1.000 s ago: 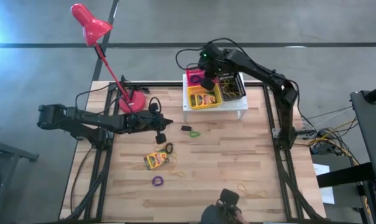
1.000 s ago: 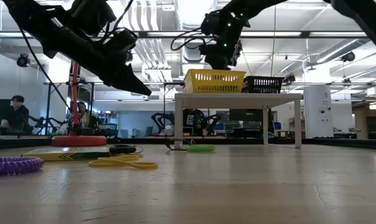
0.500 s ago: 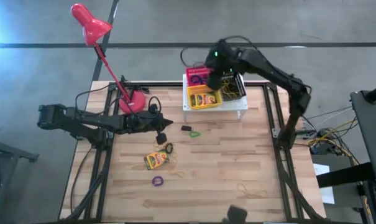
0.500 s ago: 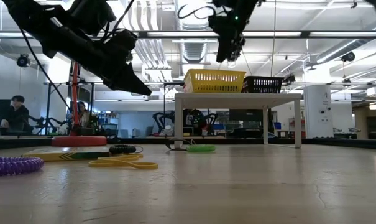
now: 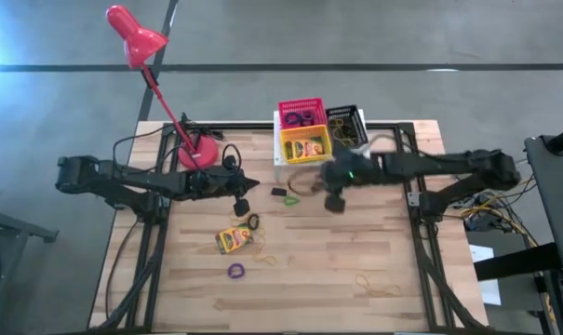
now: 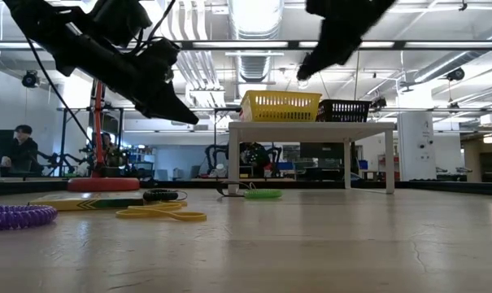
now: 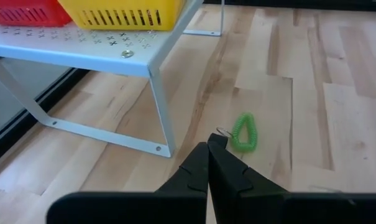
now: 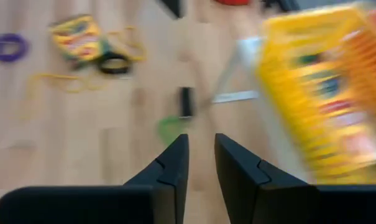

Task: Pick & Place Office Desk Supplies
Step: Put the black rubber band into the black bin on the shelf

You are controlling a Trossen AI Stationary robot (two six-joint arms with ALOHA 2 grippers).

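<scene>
The tabletop [image 5: 355, 242] is showing pale wood in joined planks, smooth and matt, with a faint sheen in the low view. The shelf [image 7: 82, 53] is looking like white painted metal, perforated with small crosses and fixed with a bright screw. The yellow basket [image 7: 128, 12] and the red basket [image 7: 23, 11] are reading as slatted mesh, lightly glossy. The green coil loop [image 7: 243, 132] is appearing as smooth, shiny plastic. The crayon box [image 5: 233, 239] is looking like printed card. The lamp [image 5: 137, 37] is gleaming in glossy red. The left gripper [image 7: 208, 148] is presenting matt black plastic jaws, as is the right gripper [image 8: 199, 155].
</scene>
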